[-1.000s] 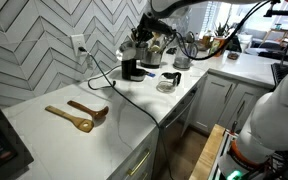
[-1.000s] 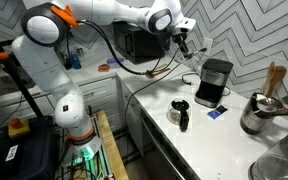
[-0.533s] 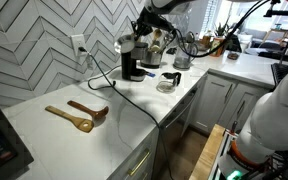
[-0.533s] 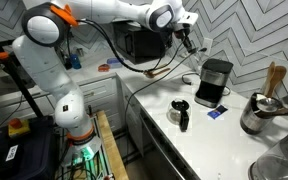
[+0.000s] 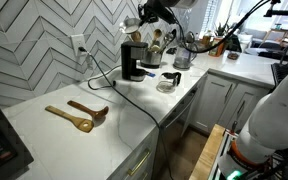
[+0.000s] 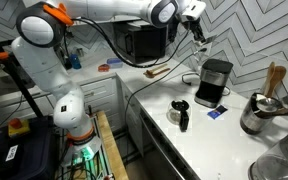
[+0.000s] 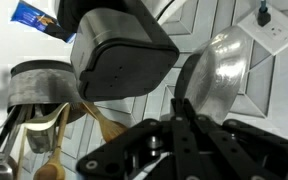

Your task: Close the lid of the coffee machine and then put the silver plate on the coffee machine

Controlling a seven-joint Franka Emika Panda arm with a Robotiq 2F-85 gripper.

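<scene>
Gripper (image 7: 183, 108) is clamped on the rim of the silver plate (image 7: 217, 72), pinching its near edge. The plate hangs tilted, nearly on edge, up in the air above & a bit to one side of the coffee machine (image 6: 215, 80). The lid (image 7: 122, 52) looks flat down in the wrist view, so I'd say step 1 is done & what's left is setting the plate on top. Risks, imo: it's a thin edge grip on slick metal, so the plate could swivel or slip out w/ any quick wrist turn. It needs levelling before it goes down. If it lands rim-first it could skate off the smooth lid onto the counter, maybe into the glass carafe (image 6: 181, 112) close by. The machine looks light, so pressing too hard or off-centre might shove it toward the utensil pot (image 6: 256, 112) nearby.
</scene>
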